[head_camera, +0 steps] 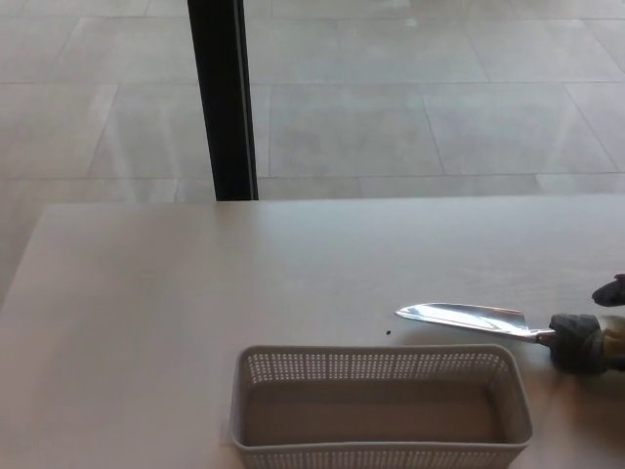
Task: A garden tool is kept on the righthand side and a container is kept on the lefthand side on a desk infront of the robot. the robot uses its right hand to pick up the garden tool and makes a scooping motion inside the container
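The garden tool (508,325) lies unlifted just right of the container (381,405), scooping undone, the right hand (612,290) barely visible, its finger state indiscernible.

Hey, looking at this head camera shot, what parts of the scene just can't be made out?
- Right hand: only a dark tip shows at the head view's right edge; open or shut cannot be told.
- Left hand: not in view.
- Garden trowel: its handle runs off the right edge.
- White perforated basket: the bottom edge cuts off its near wall.
- Tiny dark speck on the table: too small to identify.
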Robot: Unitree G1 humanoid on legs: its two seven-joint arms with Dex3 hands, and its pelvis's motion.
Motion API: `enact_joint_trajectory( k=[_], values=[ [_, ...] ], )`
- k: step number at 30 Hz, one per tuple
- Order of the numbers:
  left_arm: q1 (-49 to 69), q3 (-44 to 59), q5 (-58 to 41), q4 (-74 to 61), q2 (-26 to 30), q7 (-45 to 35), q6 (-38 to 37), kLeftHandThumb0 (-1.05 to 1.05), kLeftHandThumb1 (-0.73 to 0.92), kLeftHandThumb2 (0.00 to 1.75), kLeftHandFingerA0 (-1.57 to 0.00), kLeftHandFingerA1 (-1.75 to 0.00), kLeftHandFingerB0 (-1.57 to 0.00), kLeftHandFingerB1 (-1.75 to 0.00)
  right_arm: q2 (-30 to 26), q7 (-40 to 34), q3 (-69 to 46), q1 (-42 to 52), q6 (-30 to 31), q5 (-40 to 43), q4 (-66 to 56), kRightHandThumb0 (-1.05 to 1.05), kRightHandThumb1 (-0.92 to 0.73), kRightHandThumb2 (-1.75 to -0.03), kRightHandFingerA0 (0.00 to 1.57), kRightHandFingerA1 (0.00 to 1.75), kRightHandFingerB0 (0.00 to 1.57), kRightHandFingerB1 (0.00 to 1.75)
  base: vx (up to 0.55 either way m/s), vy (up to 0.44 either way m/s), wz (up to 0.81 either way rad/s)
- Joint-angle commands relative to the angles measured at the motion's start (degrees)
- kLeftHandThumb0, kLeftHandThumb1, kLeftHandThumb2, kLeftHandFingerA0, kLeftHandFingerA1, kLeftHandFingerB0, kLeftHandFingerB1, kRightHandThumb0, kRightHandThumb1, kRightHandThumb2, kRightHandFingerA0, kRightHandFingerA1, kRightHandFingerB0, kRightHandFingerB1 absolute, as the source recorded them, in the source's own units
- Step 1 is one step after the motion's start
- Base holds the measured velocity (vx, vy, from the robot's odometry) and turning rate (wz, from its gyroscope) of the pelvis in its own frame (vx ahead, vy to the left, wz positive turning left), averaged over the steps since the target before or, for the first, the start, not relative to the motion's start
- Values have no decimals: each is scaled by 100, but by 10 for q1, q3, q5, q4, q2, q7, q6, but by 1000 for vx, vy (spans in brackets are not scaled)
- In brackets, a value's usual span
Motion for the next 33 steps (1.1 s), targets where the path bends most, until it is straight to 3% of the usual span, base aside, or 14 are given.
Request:
enact_joint_trajectory(
  k=[1, 3, 19, 20, 21, 22, 23, 25, 26, 28, 30, 31, 32, 33],
  values=[
    [-3, -5, 4, 8, 7, 3, -9, -44, -29, 118, -92, -121, -87, -110, -1, -9, 11, -14, -11, -40, 36, -76, -66, -61, 2, 35, 12, 26, 0, 0, 0],
    [-3, 2, -4, 10, 5, 0, -7, -62, -31, 122, -87, -120, -82, -108, 3, -4, 20, -16, 6, -50, 55, -80, -47, -87, 0, 12, 5, 31, 0, 0, 0],
    [2, -24, 12, 4, 8, 9, -10, -51, -40, 128, -99, -122, -89, -112, 27, -50, 132, 11, 0, -149, 68, -81, -45, -75, 0, 0, 12, 23, 0, 0, 0],
    [4, -19, 5, 3, 8, -1, -14, -44, -41, 129, -84, -124, -84, -110, 29, -73, 131, 19, -5, -153, 64, -66, -40, -71, 0, 11, 8, 35, 0, 0, 0],
    [2, -14, -1, 5, 6, -2, -10, -50, -39, 130, -83, -122, -82, -110, 30, -135, 121, 40, -61, -146, 65, -40, -63, -60, 55, 106, 23, 31, 0, 0, 0],
    [2, -13, -2, 6, 5, -1, -10, -50, -39, 130, -83, -122, -82, -110, 31, -143, 120, 42, -68, -146, 66, -40, -63, -60, 55, 106, 23, 31, 0, 0, 0],
    [3, -13, -2, 6, 4, 0, -9, -36, -32, 118, -95, -123, -88, -112, 29, -160, 120, 46, -82, -151, 67, -28, -72, -63, 71, 134, 42, 36, 0, 0, 0],
    [4, -14, -1, 5, 4, 3, -8, -54, -40, 132, -85, -126, -82, -114, 25, -211, 129, 55, -106, -170, 67, -26, -72, -65, 77, 144, 56, 41, 0, 0, 0],
    [6, -13, -2, 1, 4, 5, -9, -14, -30, 77, -107, -109, -98, -102, 19, -272, 140, 73, -117, -195, 55, -30, -62, -61, 83, 148, 84, 56, 0, 0, 0],
    [9, -15, -2, -8, 6, 9, -9, -14, -30, 78, -123, -117, -102, -105, 15, -315, 146, 83, -130, -207, 53, -33, -63, -59, 85, 153, 89, 58, 0, 0, 0],
    [12, -16, 0, -6, 6, 3, -19, -15, -30, 77, -112, -111, -98, -102, 9, -322, 149, 91, -137, -211, 54, -33, -66, -59, 80, 157, 87, 68, 0, 0, 0],
    [10, -15, -1, -4, 5, 11, -14, -14, -27, 80, -115, -113, -97, -102, 7, -328, 147, 95, -138, -210, 54, -36, -69, -60, 78, 161, 83, 80, 0, 0, 0],
    [7, -7, -8, 2, 4, 6, -11, -44, -44, 131, -91, -125, -85, -116, 1, -332, 143, 103, -140, -206, 56, -30, -74, -64, 73, 161, 79, 92, 0, 0, 0],
    [7, -8, -7, 2, 4, 7, -12, -54, -41, 133, -91, -126, -85, -116, 1, -339, 142, 106, -141, -206, 58, -31, -72, -62, 75, 165, 73, 111, 0, 0, 0]
  ],
)
